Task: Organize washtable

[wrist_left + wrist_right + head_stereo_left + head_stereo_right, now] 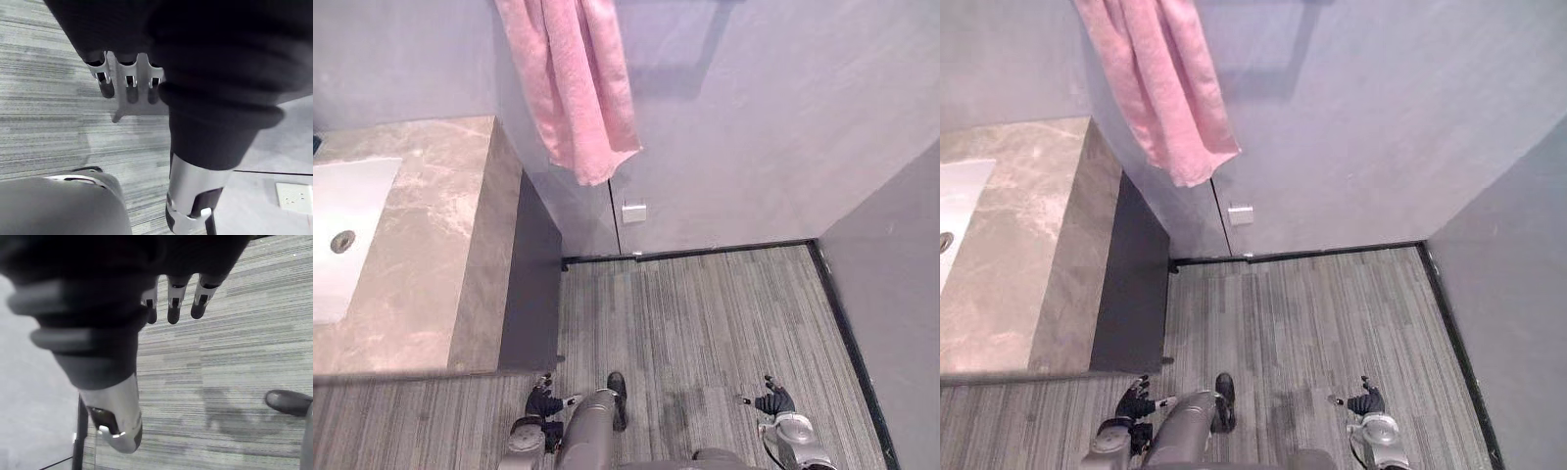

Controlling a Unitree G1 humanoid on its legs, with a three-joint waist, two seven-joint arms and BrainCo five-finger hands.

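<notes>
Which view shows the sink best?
Left eye view: the white sink shows most of its basin and the whole drain, set in the marble countertop. The right eye view catches a strip of it at its left edge, drain cut by the frame. Both wrist views face the striped floor.

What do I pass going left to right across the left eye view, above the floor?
From the left: white sink → marble countertop → pink towel hanging on the wall → white wall socket → grey side wall.
</notes>
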